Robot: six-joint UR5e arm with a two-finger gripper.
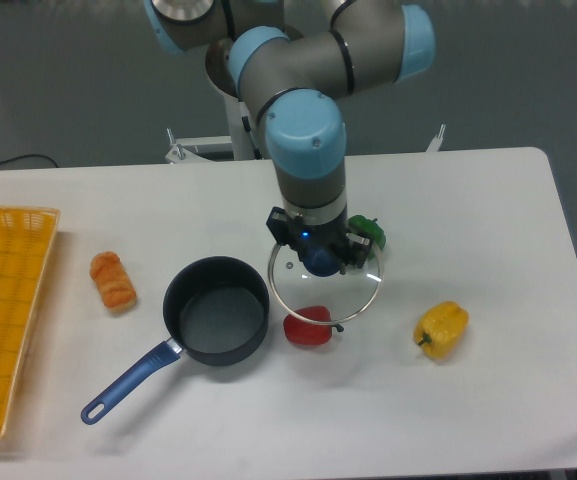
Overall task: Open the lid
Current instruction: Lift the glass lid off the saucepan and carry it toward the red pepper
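Most of the job looked done at this point: the lid (325, 288) was off the saucepan (216, 309) and hung in the air to the pan's right, carried by my gripper (319, 259). My two fingers were closed on the lid's blue centre knob, so I had it firmly by the middle, with the glass disc roughly level and tilted only a little. Through the clear glass I could see the red bell pepper (310, 325) below, and the green bell pepper (368, 232) sat mostly hidden behind my wrist and the far rim of the lid.

The saucepan stood open on the white table (488, 220), its dark inside bare as far as I could tell, its blue handle pointing toward the front left. By my reckoning what remained was only to set the lid down somewhere on the table and let go. The spot straight under it was taken by the red pepper, so I judged I would need to carry it further, perhaps toward the free stretch between the red pepper and the yellow bell pepper (441, 329), before lowering.

A small orange pastry-like piece (113, 279) lay left of the pan, and a yellow basket (8, 300) sat at the table's left edge.

I could read no brand, label or writing anywhere; only a small blue light showed on my wrist.
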